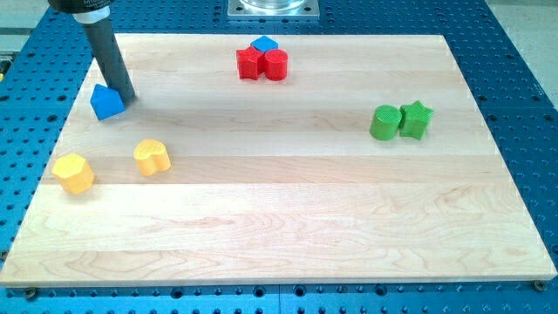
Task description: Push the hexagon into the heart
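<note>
Rod at table's (279,218) left edge, tip on blue block

My tip (126,98) touches the upper right of a blue block (106,103), shape unclear, maybe triangular. No claw on this arm, nothing held. Yellow hexagon (73,172) sits near view's left; yellow heart (152,157) just to its right, apart. Red pair (262,64) with small blue block (264,44) up top; green cylinder (384,122) touching green star (416,119) at right

The wooden board (288,209) carries a blue block (106,103), yellow hexagon (73,173), yellow heart (152,157), red pair (261,64) with a blue cube (264,44), seemingly touching, green cylinder (384,122), green star (416,119).
</note>
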Robot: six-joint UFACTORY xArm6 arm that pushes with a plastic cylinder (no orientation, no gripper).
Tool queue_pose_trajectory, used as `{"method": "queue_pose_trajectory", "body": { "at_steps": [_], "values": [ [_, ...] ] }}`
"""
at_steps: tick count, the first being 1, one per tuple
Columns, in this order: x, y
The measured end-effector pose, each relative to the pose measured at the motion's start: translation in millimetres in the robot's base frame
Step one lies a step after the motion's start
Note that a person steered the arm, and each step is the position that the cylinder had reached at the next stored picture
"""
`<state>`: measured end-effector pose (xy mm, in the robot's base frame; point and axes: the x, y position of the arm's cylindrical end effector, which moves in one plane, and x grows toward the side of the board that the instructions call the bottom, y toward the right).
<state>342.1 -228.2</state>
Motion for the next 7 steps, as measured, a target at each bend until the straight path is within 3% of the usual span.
{"method": "queue_pose_trajectory", "body": {
  "at_steps": [1, 2, 3, 5, 6, 7],
  "values": [
    [-19.4, -29.2],
    [35.0, -33.0],
    [58.5, -21.5],
    [176.8, -73.0],
    [179.6, -22.6],
    [154.7, -15.3]
  ]
}}
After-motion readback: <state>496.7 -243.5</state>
